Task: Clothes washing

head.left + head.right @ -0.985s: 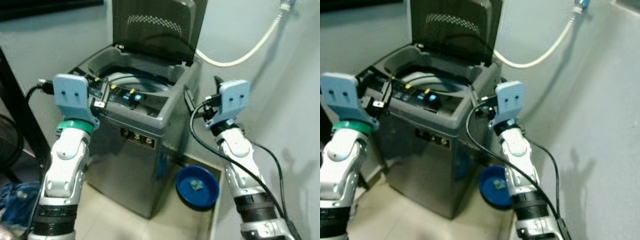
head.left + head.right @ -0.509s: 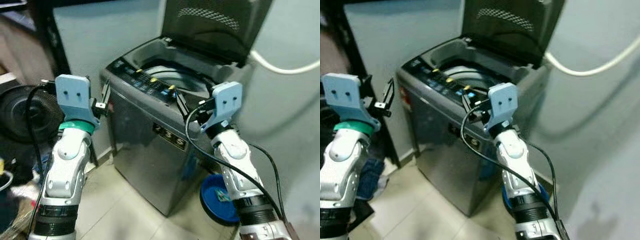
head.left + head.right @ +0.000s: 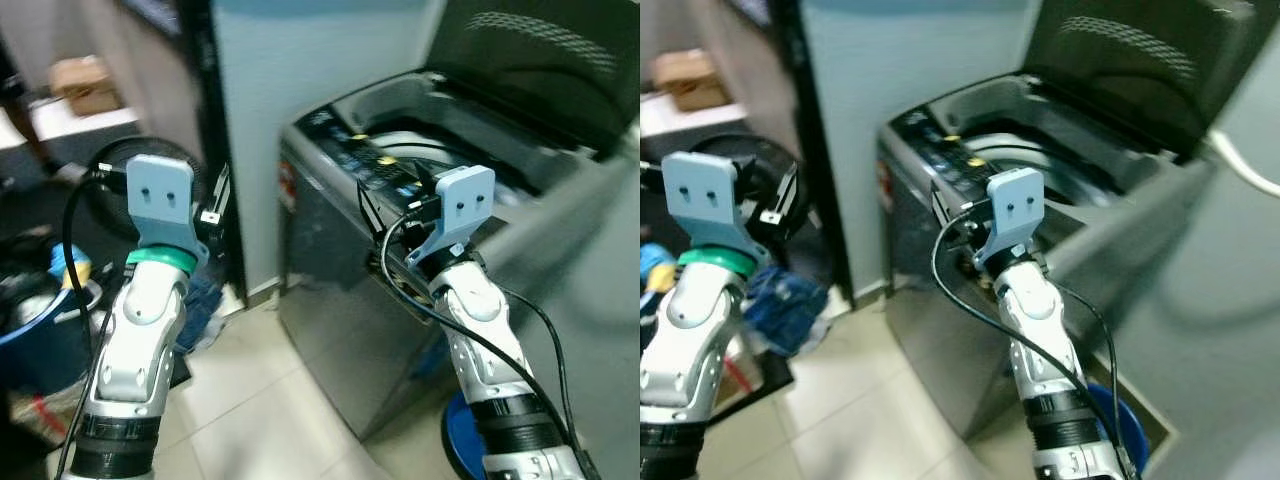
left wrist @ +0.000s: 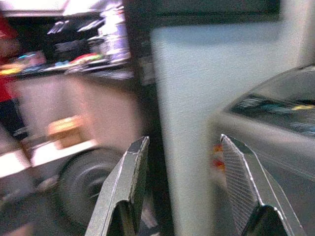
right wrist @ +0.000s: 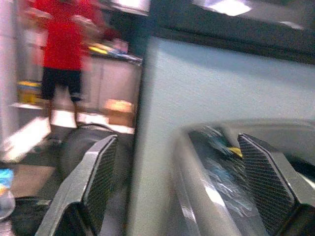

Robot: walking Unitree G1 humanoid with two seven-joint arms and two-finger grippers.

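Observation:
A grey top-loading washing machine [image 3: 335,300] stands at the right with its dark lid [image 3: 540,60] raised and its control panel [image 3: 365,160] facing me. Both arms are held up in front of me. My left gripper [image 3: 216,212] is open and empty, out in the air to the left of the washer, near a black post. My right gripper [image 3: 392,205] is open and empty too, close to the washer's front top edge. In the wrist views the left gripper [image 4: 183,140] and the right gripper [image 5: 177,138] have nothing between their fingers. A blue cloth [image 3: 785,300] lies on the floor.
A black fan [image 3: 118,185] and a blue bucket [image 3: 40,345] with items stand at the left. A blue basin [image 3: 462,440] lies on the floor beside the washer. Beige floor tiles [image 3: 250,400] lie ahead. A person in red [image 5: 64,54] stands far back. The views are blurred.
The whole picture has swung to the left, so the washer now sits further right and the fan, bucket and blue cloth have come into view. Both grippers stay raised and open.

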